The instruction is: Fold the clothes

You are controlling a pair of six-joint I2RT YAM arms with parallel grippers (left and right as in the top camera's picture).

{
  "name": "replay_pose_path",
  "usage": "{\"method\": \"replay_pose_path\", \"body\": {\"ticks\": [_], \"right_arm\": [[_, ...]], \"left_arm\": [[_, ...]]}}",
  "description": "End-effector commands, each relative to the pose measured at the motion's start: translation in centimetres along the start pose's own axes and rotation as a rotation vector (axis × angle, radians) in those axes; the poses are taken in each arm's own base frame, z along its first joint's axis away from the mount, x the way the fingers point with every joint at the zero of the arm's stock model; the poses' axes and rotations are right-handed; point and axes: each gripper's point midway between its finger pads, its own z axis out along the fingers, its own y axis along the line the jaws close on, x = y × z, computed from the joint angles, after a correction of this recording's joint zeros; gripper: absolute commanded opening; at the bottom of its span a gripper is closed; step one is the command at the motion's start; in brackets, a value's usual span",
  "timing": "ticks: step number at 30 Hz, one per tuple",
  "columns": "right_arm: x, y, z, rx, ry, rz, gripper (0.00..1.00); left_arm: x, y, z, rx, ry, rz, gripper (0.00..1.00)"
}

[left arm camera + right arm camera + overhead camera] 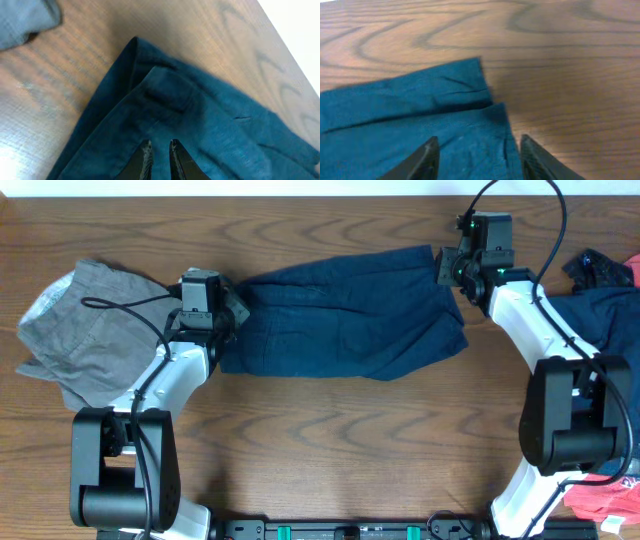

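A pair of dark navy shorts [350,315] lies spread flat across the middle of the table. My left gripper [232,308] is at its left, waistband end. In the left wrist view its fingers [159,146] are nearly together above the navy cloth [210,115], with nothing between the tips. My right gripper [446,268] is over the shorts' far right corner. In the right wrist view its fingers [479,150] are wide open and straddle the cloth's edge [445,100], holding nothing.
A crumpled grey garment [85,330] lies at the left, close to my left arm; its edge also shows in the left wrist view [25,20]. More navy clothes [600,305] lie at the right edge. A red garment [605,500] lies at the front right.
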Motion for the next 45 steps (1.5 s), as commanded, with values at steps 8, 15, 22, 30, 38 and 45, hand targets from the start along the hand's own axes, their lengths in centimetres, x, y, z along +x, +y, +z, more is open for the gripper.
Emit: {"method": "replay_pose_path", "body": {"ticks": [8, 15, 22, 30, 38, 45], "right_arm": [[1.9, 0.4, 4.1, -0.084, 0.038, 0.096, 0.56], [2.0, 0.2, 4.6, -0.079, 0.031, 0.095, 0.63], [1.4, -0.1, 5.5, -0.067, -0.009, 0.094, 0.67], [3.1, -1.0, 7.2, -0.037, 0.023, 0.112, 0.66], [2.9, -1.7, 7.7, -0.021, 0.005, 0.118, 0.49], [1.2, -0.6, 7.4, -0.081, -0.043, 0.132, 0.01]], "left_arm": [[0.2, 0.9, 0.7, -0.034, 0.005, 0.151, 0.15], [-0.1, 0.6, 3.0, -0.003, -0.027, 0.231, 0.15], [2.3, 2.4, 5.3, -0.022, 0.062, 0.227, 0.15], [3.1, 3.4, 5.5, -0.054, 0.094, 0.225, 0.15], [3.3, 3.5, 5.5, -0.059, 0.1, 0.224, 0.15], [3.6, 3.8, 5.5, -0.071, 0.114, 0.223, 0.15]]}}
